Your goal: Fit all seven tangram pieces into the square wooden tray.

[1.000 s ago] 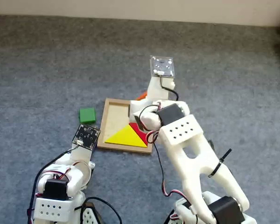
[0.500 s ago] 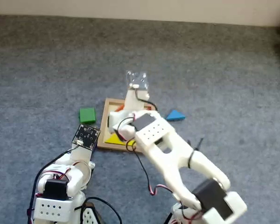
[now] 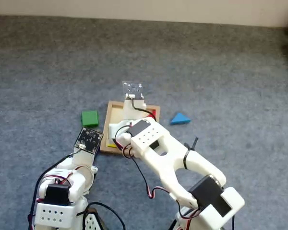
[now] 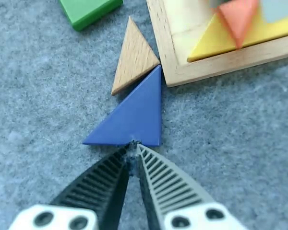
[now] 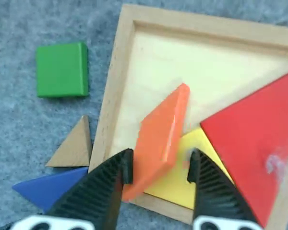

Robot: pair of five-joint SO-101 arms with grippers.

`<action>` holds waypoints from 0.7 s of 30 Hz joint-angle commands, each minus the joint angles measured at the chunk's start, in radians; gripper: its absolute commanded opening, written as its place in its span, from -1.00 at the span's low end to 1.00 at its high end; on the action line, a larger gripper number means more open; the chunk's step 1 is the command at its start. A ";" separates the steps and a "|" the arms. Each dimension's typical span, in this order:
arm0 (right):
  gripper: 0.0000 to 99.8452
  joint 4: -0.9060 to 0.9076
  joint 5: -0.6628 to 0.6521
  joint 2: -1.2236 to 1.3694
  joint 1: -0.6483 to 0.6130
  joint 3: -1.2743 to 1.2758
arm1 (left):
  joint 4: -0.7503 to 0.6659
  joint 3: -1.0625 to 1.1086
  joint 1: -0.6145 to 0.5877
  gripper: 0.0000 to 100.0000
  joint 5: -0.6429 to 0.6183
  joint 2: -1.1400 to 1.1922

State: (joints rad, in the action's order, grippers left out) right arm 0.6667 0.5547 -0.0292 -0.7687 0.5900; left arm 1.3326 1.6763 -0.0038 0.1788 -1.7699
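My right gripper (image 5: pixel 158 165) is shut on an orange parallelogram (image 5: pixel 161 136), which hangs tilted over the square wooden tray (image 5: pixel 129 52), above the yellow triangle (image 5: pixel 175 189) and beside the red triangle (image 5: pixel 249 153) lying inside. In the high view the right arm covers most of the tray (image 3: pixel 116 103). My left gripper (image 4: pixel 133 146) is shut and empty, its tips touching the edge of a dark blue triangle (image 4: pixel 134 117) on the carpet by the tray's corner. A wooden triangle (image 4: pixel 134 55) touches that blue one, and a green square (image 3: pixel 90 117) lies left of the tray.
A small light blue triangle (image 3: pixel 180 119) lies on the grey carpet right of the tray. Open carpet stretches beyond the tray's far side and to the right.
The right arm has swung left from the tray's far right edge to over the tray with the orange piece, uncovering the light blue triangle. The left arm has not moved.
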 commanded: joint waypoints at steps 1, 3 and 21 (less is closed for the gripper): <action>-0.63 -0.018 0.011 -0.041 -0.022 -0.064 | 0.006 0.019 -0.001 -0.99 0.003 -0.038; -0.62 -0.013 0.006 -0.074 -0.025 -0.070 | 0.006 0.019 -0.001 -0.99 0.003 -0.038; -0.99 0.033 -0.106 -0.249 0.133 -0.002 | 0.006 0.019 -0.001 -0.99 0.003 -0.038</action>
State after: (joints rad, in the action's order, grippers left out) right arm 0.7158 0.4672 -0.2440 -0.6352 0.5915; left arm 1.3326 1.6763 -0.0038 0.1788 -1.7699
